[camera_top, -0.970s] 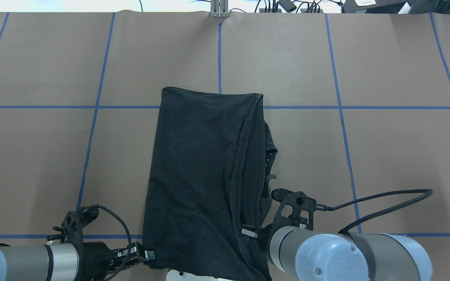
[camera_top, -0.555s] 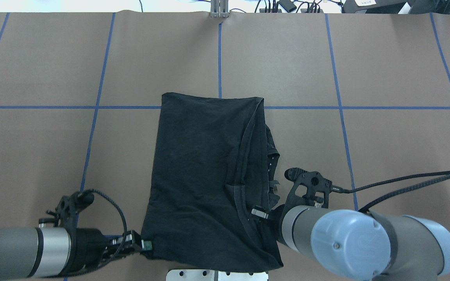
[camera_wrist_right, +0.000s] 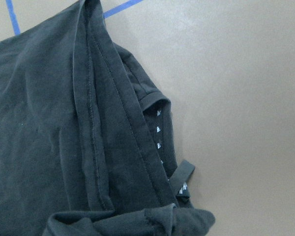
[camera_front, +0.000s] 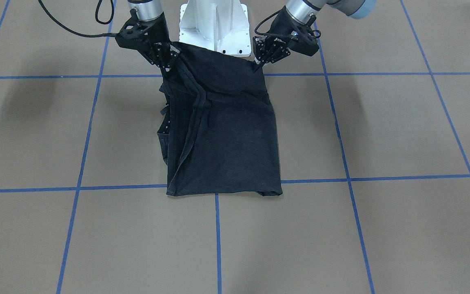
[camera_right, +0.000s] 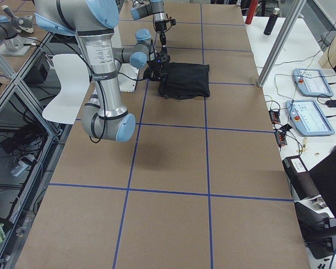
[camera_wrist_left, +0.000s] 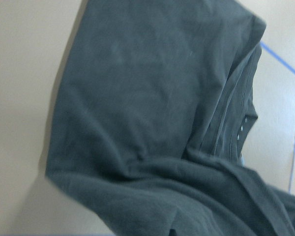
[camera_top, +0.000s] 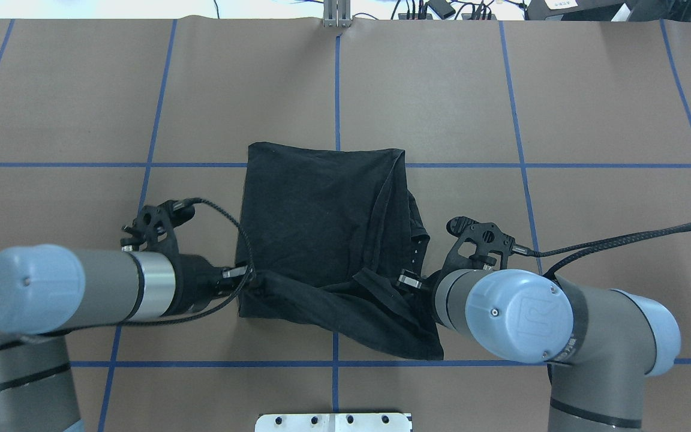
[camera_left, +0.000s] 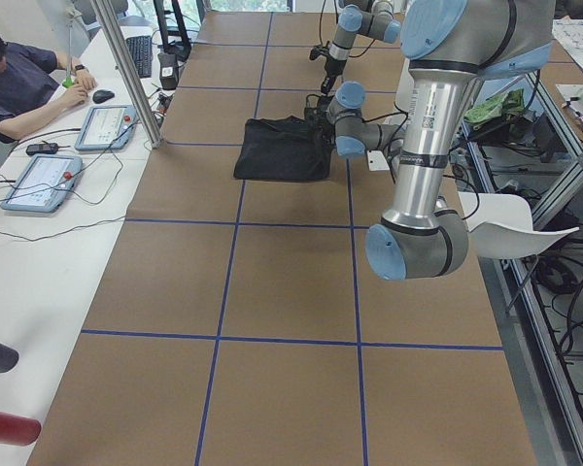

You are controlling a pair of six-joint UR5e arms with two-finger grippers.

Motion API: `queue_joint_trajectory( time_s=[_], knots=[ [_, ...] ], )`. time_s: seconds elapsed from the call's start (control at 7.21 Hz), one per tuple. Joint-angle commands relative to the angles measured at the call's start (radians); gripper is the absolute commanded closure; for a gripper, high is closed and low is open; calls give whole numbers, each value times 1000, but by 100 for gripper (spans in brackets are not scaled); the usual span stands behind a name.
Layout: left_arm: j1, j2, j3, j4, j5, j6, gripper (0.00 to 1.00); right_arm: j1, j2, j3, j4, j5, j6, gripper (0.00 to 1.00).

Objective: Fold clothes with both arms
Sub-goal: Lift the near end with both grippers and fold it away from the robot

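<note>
Left claw [camera_top: 248, 279] is pinched together on the near left corner of the black t-shirt [camera_top: 315, 210]. The right claw [camera_top: 409, 281] is clamped in the same way on the near right corner. Both corners are held up off the worktop [camera_top: 591, 102], and the near hem sags between them. In the overhead view a loose flap droops from the raised hem towards the robot.

The far half of the t-shirt lies flat on the brown worktop, its far edge along a blue tape line [camera_top: 561, 165] and centred on the crossing of two lines. The garment is doubled lengthwise into a rough rectangle, with stitched layers stacked along its right side. A sleeve pokes out from under them, showing a row of small white marks [camera_wrist_right: 158, 130]. The white pedestal base [camera_front: 214, 28] stands just behind the raised hem.
</note>
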Motion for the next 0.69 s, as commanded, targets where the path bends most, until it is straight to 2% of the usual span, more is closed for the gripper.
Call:
queue_joint_trajectory(
  time_s=[0.0,0.28,0.55],
  knots=[
    [-112,-45,46,40,-5,107,100,56,18,-62,5,0,-29,100],
    [-215,-71,101,40,-97,196,100,98,111,-160,-3,2,-48,100],
    [-243,-169,250,35,-96,222,100,142,148,-210,-3,12,-81,100]
  ],
)
